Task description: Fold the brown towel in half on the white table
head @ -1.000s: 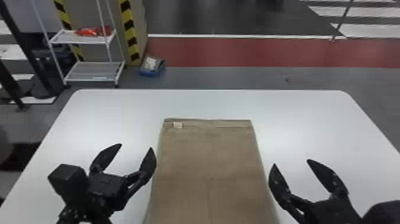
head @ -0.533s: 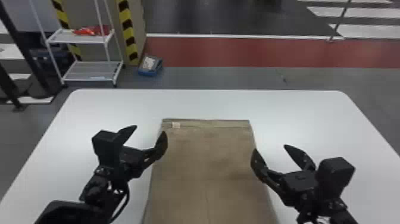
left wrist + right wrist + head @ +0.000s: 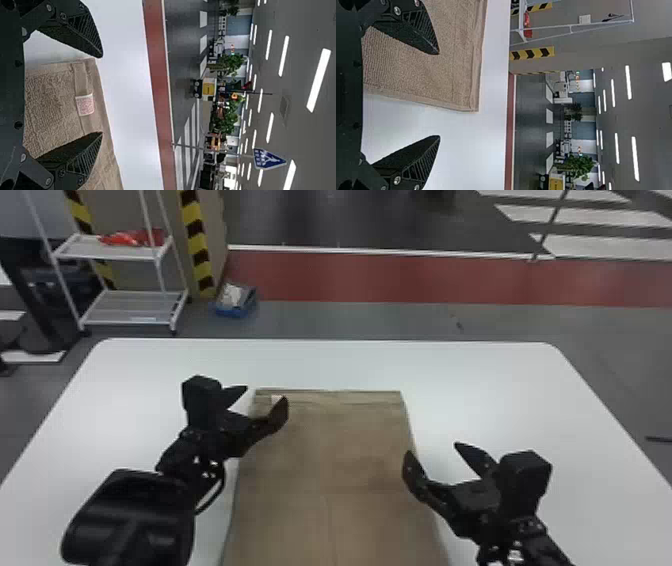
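Both our left gripper (image 3: pixel 266 394) and right gripper (image 3: pixel 433 448) hang spread wide astride the side edges of the brown towel (image 3: pixel 330 450), which lies flat on the white desk (image 3: pixel 475 390), a stance we judge meant to let each pinch a far corner for folding.

Head view: near end of towel (image 3: pixel 330 475) cut off by btm edge, ditto counter (image 3: pixel 350 362). L gripper (image 3: pixel 265 394) hides a bit of towel nr the tag (image 3: pixel 84 105); tag print too blurred to read. Red stuff (image 3: pixel 132 238) on rack (image 3: pixel 112 251), contents of blue box (image 3: pixel 231 311): blurry, can't ID.
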